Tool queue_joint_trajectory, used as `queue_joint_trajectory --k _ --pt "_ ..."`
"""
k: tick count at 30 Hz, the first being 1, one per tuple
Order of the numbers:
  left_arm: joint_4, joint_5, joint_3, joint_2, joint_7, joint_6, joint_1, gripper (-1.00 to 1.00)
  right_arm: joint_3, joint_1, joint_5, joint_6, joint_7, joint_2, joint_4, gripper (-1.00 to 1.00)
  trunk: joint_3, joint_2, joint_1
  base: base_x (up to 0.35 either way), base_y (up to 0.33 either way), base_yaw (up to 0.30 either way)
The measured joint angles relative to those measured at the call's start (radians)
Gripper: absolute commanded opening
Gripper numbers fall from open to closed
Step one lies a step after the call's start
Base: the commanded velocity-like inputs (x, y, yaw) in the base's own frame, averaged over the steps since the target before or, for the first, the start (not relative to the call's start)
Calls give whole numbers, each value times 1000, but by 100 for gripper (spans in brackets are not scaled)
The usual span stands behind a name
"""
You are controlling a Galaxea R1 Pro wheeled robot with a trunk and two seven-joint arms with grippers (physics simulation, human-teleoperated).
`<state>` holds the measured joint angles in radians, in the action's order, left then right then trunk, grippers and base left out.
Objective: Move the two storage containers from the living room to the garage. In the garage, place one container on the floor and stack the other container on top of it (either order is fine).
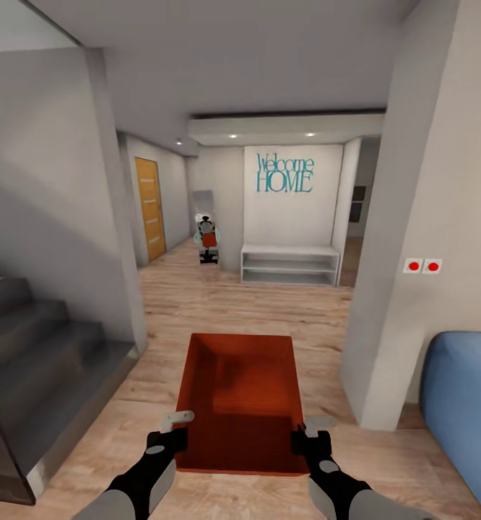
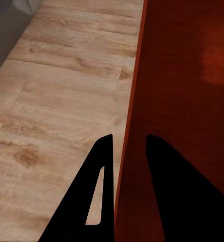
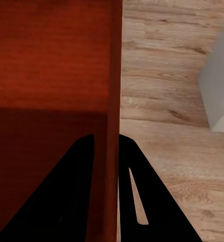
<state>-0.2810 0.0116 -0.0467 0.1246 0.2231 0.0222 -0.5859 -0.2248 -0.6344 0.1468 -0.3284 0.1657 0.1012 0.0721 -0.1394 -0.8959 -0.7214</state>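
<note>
One orange-red storage container [image 1: 240,390] is held level in front of me over a light wood plank floor [image 1: 269,310]. My left gripper [image 1: 174,432] is shut on its left wall near the close corner. In the left wrist view the fingers [image 2: 104,166] straddle that thin wall [image 2: 128,138] of the container [image 2: 187,75]. My right gripper [image 1: 307,432] is shut on the right wall, and the right wrist view shows its fingers [image 3: 129,166] on either side of the container [image 3: 51,60]. The bin is empty. The garage is out of view.
Grey stairs [image 1: 38,361] rise at the left and a white wall corner [image 1: 399,289] stands at the right, with a blue sofa [image 1: 461,412] beyond it. Ahead, the hallway leads to a white bench shelf [image 1: 289,265], a mirror [image 1: 206,231] and an orange door [image 1: 150,209].
</note>
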Motion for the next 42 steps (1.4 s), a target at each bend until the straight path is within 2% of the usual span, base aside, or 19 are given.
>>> queue_joint_trajectory --k 42 --pt "-2 0 1 0 0 -1 0 -100 -1 0 2 -1 -1 0 0 -100 0 0 0 322 0 0"
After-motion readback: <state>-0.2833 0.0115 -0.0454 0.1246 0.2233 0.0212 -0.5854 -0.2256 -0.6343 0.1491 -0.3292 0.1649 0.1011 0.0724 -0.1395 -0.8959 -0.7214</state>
